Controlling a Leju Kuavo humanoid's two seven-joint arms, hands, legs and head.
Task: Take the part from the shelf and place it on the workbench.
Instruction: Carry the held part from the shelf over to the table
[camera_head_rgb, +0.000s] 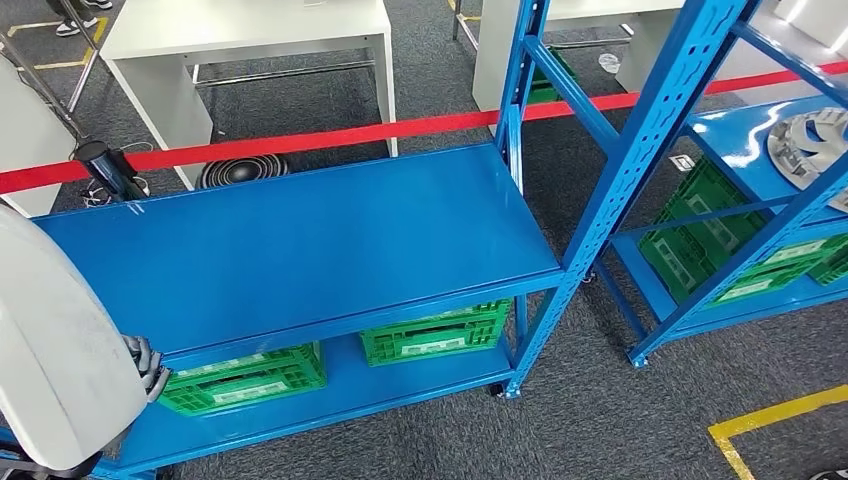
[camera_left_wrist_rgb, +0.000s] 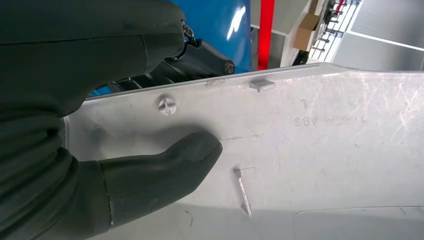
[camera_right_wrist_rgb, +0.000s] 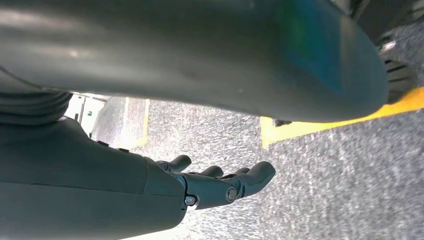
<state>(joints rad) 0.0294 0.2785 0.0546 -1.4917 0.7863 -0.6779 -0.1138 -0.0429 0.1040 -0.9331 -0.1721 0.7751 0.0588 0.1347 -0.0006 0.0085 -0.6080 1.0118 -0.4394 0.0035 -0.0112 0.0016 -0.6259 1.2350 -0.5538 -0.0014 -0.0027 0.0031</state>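
Left hand (camera_left_wrist_rgb: 100, 150) grips the pale grey part (camera_left_wrist_rgb: 310, 150), thumb pressed flat on its inner face; in the head view the part (camera_head_rgb: 50, 350) sits low at the left, in front of the blue shelf (camera_head_rgb: 300, 240). Right hand (camera_right_wrist_rgb: 200, 185) hangs over grey carpet (camera_right_wrist_rgb: 340, 180), fingers loosely spread, holding nothing. Green crates (camera_head_rgb: 430, 335) occupy the lower level; a red barrier tape (camera_head_rgb: 300, 140) runs beyond.

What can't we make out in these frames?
- Part: head view, cut off by the left edge; full shape unknown.
- Left hand: its wrist view shows the thumb pressed on the part; the part hides the far-side fingers.
- Grey object on the right shelf: cut by the edge and a blue brace.
- Crate labels: too small to read.
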